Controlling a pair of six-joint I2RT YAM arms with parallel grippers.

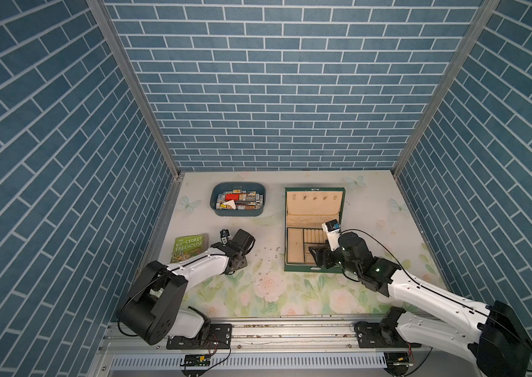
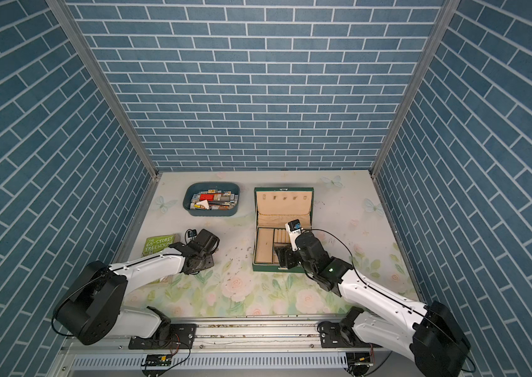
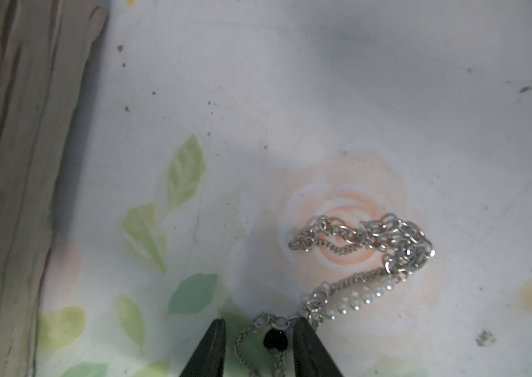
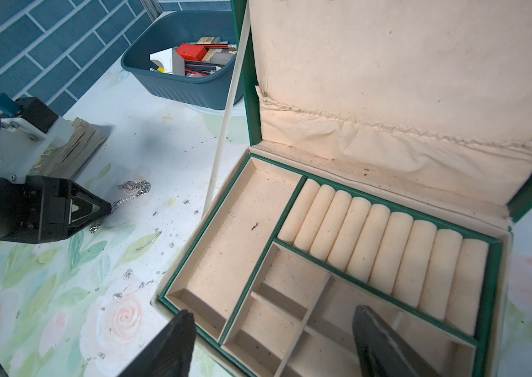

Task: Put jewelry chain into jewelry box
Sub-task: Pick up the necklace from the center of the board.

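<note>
Pale floral desk (image 1: 258,228), printed with roses and leaves, closed in by blue brick-pattern walls (image 1: 290,98).

Toward the right side in both top views, the jewelry box (image 1: 313,204): dark green, lid upright, beige lining. From the right wrist, the box (image 4: 241,228) with one long compartment, a row of ring rolls (image 4: 385,248) and several small square compartments, all without jewelry.

At the back, left of the box and apart from it, a blue tub (image 1: 238,212) full of mixed small items.

Near the left edge, a green book (image 1: 189,246), lying flat, its near end covered by the left arm (image 1: 199,264).

Right hand (image 4: 274,311) above the small front compartments of the box, fingers far apart, nothing between them. Cannot tell whether it touches the box.

Left hand (image 3: 259,323) low over the desk, just beside the book and well apart from the box. Only a narrow gap between the fingers, placed on either side of one end of the jewelry chain (image 3: 388,241). One link ring against the tip of one finger (image 3: 305,342), a dark bead in the gap. Not pressed together on it, as far as the left wrist view shows.

Chain on the desk, not in the box: silvery links bunched on a printed rose, with a short row of small pearl beads running toward the left hand. Seen also from the right wrist, the chain (image 4: 134,189) at the tip of that hand.

Tiny dark specks (image 4: 127,274) scattered on the desk between chain and box.
</note>
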